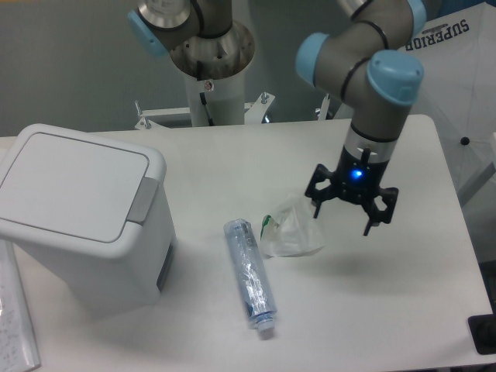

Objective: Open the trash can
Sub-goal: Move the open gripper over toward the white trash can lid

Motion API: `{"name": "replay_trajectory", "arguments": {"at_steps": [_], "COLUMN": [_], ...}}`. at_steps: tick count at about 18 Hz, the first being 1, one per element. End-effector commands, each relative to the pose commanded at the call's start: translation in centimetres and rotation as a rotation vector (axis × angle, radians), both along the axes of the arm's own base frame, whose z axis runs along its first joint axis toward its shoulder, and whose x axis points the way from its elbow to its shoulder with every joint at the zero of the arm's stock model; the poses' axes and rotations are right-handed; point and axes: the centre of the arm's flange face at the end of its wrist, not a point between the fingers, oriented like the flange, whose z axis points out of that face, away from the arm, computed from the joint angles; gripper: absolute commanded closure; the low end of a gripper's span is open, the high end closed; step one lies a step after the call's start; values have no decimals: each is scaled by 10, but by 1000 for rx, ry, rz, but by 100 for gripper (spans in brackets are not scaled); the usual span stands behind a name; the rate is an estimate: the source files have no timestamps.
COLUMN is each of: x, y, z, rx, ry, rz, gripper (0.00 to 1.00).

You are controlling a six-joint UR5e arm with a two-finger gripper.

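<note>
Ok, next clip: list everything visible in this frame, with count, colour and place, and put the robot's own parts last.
trash can: one, white with a grey push-tab, left side of the table, lid shut.
plastic bottle: one, clear with bluish label, lying on its side at the table's centre front.
clear plastic bag: one, transparent with a green bit, crumpled just right of the bottle.
paper sheet: one, white, at the far left edge beside the trash can.
table: one, white.
white cloth with "SUPERIOR" print: one, top right, behind the table.
gripper: one, black with a blue light, open, above the table beside the bag.

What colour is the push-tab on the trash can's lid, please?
Grey, on the white trash can; push-tab, fixed camera.
</note>
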Motion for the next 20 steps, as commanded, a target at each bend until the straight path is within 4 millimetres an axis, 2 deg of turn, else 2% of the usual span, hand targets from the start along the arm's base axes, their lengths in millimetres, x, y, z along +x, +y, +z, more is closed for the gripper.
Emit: {"name": "replay_trajectory", "arguments": {"at_steps": [2, 6, 8, 11, 16, 20], "x": [20, 51, 57, 80, 119, 137], "y": [18, 47, 55, 63, 70, 79], "z": [20, 76, 89, 111, 141, 133], "rx": [47, 172, 220, 280, 325, 314], "ry": [-14, -62, -113, -151, -224, -259], "rz": [-1, 23, 45, 29, 55, 39], "gripper": [0, 0, 0, 0, 0, 0]}}
